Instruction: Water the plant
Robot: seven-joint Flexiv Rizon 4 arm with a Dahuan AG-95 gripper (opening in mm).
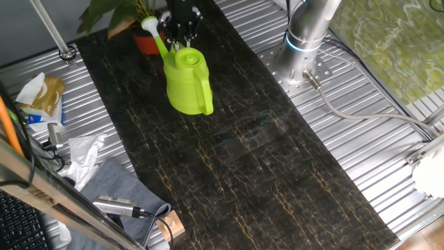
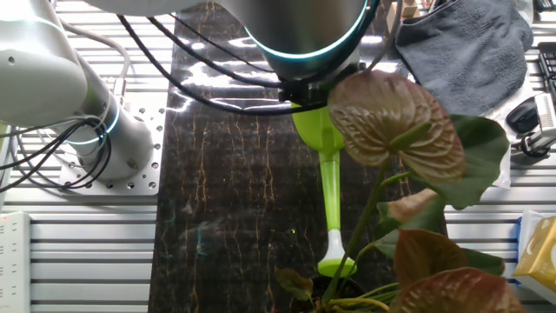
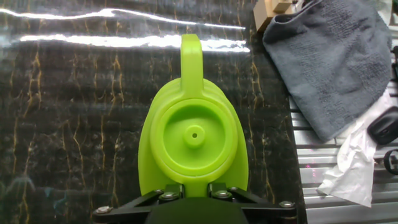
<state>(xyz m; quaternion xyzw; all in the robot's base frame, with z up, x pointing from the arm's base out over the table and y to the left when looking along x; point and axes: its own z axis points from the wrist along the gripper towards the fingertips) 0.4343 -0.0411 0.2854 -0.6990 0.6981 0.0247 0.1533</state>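
The plant (image 1: 111,12) has broad dark green leaves and stands in a red-orange pot (image 1: 147,44) at the far end of the black table top (image 1: 257,160). Its leaves (image 2: 391,122) fill the right side of the other fixed view. A lime-green watering can (image 1: 187,80) is held in the air just in front of it. The can's spout head (image 2: 334,259) reaches the pot's edge. My gripper (image 3: 194,188) comes down from above at the base of the spout, fingers (image 3: 169,190) tight against green plastic on both sides. The can's lid and handle (image 3: 191,59) lie below the hand.
A grey cloth (image 3: 336,62) and white tissue (image 3: 348,168) lie on the metal bench beside the table top. A wooden block (image 1: 170,223), a metal tool (image 1: 114,205) and a yellow packet (image 1: 45,94) sit on that side. The arm's base (image 1: 309,35) stands opposite.
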